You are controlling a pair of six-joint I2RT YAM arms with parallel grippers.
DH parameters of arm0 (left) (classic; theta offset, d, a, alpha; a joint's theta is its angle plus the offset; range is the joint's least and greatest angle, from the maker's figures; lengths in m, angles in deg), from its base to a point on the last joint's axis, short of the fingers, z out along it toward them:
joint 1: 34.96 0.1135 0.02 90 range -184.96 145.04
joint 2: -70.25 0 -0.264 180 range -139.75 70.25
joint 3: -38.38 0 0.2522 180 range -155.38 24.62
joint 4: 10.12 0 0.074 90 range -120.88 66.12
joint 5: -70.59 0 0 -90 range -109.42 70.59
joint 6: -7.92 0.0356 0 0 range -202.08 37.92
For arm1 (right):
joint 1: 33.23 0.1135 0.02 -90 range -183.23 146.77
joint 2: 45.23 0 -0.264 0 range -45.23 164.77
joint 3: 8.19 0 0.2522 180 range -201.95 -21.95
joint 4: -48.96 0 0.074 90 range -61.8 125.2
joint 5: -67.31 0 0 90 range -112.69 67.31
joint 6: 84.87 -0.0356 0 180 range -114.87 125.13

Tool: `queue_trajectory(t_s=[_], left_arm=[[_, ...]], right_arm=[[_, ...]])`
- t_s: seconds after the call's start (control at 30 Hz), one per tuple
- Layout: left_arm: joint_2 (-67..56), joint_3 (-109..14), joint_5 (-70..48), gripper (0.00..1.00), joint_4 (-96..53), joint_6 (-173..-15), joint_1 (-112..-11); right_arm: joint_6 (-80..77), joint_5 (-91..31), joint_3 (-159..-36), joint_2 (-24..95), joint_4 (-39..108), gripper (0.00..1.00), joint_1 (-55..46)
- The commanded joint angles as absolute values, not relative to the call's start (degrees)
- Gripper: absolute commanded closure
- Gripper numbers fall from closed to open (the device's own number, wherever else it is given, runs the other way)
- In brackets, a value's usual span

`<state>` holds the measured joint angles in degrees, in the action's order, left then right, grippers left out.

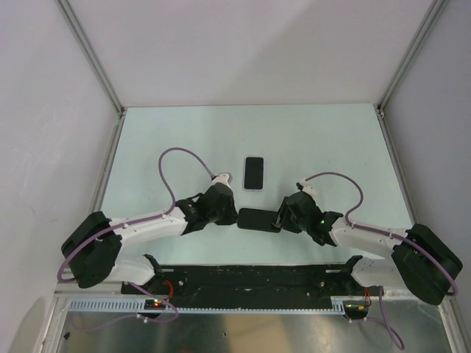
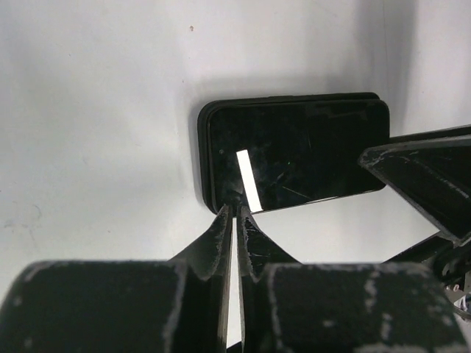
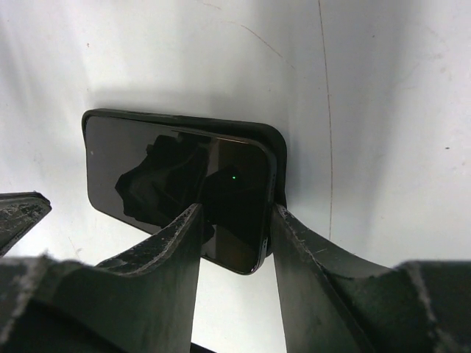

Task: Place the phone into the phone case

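Jaws of the left gripper (image 2: 234, 215) are noted drawn almost together. Only a thin slit is seen between the fingers and nothing is held. The tips are set at the near long edge of the black phone (image 2: 294, 151), close to one corner.

Jaws of the right gripper (image 3: 234, 217) are noted partly spread. One finger (image 3: 180, 235) is laid over the screen. The other (image 3: 294, 235) is placed just outside the short end, against the rim of the black phone case (image 3: 280, 158). A firm clamp cannot be confirmed.

The phone is found lying flat, screen up, on the pale table (image 1: 184, 132), between the two grippers and near the arm bases. The case is seen beneath it as a dark rim along the end and side edges. Whether the phone is fully seated cannot be told. A bright strip of light is reflected in the screen in the left wrist view.

A second handset (image 1: 254, 173), dark-faced with a pale border, is recorded lying flat farther from the bases, apart from both grippers. A purple cable (image 1: 173, 158) is looped above the left wrist.
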<state>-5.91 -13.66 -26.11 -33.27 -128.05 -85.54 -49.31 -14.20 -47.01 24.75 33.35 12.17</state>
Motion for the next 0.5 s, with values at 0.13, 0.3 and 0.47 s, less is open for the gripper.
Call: queue_trajectory(t_s=[0.13,0.3,0.47], left_arm=[[-7.7,-16.9,-23.2,0.91,-33.3,-125.4,-85.4],[-7.7,-17.5,-22.2,0.91,-33.3,-125.4,-85.8],[-7.8,-17.8,-21.6,0.91,-33.3,-125.6,-86.9]], right_arm=[[-45.1,-14.2,-50.7,21.5,27.4,0.51,9.0],[-45.0,-15.4,-50.8,21.2,26.7,0.49,7.7],[-45.2,-13.7,-50.7,20.5,23.8,0.54,7.5]])
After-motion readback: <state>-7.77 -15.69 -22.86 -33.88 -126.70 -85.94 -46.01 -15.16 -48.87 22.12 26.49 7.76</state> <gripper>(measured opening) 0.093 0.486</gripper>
